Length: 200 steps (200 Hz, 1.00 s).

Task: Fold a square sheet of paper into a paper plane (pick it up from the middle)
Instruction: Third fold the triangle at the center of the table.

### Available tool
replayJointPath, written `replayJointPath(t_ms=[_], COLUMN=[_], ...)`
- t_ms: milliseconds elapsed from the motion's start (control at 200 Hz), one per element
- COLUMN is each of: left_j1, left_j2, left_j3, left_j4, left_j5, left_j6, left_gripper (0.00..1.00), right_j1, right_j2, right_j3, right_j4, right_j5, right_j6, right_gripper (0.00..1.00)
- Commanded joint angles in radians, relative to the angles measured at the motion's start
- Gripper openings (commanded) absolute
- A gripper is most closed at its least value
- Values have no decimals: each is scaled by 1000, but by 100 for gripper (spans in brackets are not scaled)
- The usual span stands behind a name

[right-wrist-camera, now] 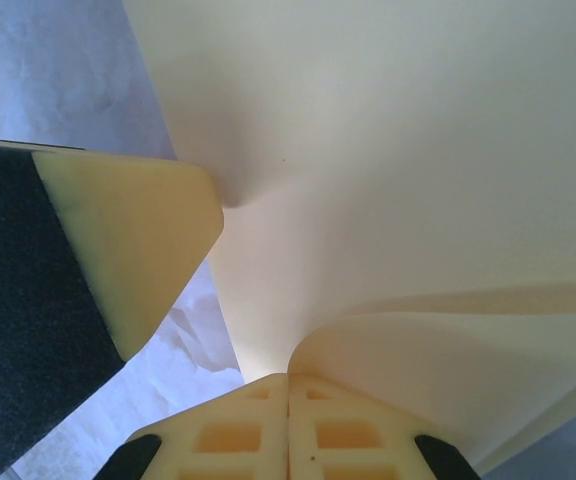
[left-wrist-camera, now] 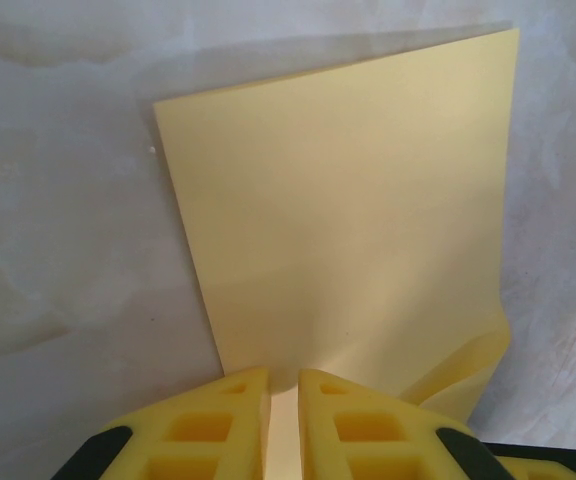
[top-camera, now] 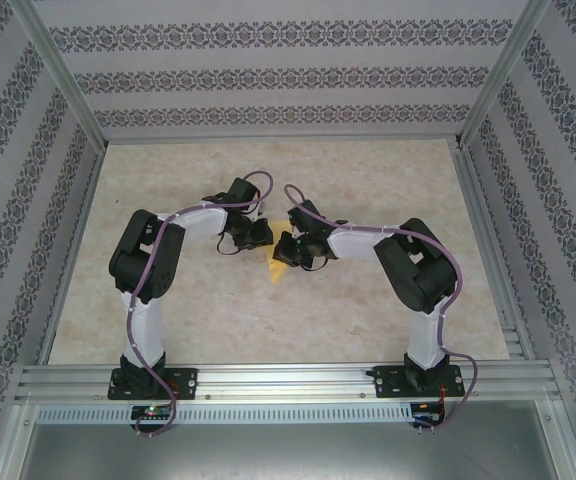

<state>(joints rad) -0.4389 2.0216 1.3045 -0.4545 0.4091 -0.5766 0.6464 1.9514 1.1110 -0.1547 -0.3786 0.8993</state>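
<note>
No text, label, brand, number or sign can be read in any of the views.

Thin matte yellow paper sheet (left-wrist-camera: 348, 220); smooth, pale marbled tabletop (top-camera: 148, 170); left gripper's moulded yellow plastic fingers (left-wrist-camera: 253, 430); brushed aluminium frame rail (top-camera: 288, 378).
</note>
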Motion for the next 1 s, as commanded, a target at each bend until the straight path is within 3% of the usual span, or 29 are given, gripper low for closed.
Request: replayJointPath(t_ms=[0, 994], left_j1=[7, 8], left_j2=[26, -10], left_j3=[-7, 18], left_j4=[-27, -43], left_j5=[-7, -8], left_j6=[24, 26], left_gripper=[17, 17], right_j1=[1, 5], right_j2=[15, 46], right_j3=[9, 7], right_j4=[28, 1], right_j5=[30, 43], right_j6=[14, 10], right_gripper=[7, 10])
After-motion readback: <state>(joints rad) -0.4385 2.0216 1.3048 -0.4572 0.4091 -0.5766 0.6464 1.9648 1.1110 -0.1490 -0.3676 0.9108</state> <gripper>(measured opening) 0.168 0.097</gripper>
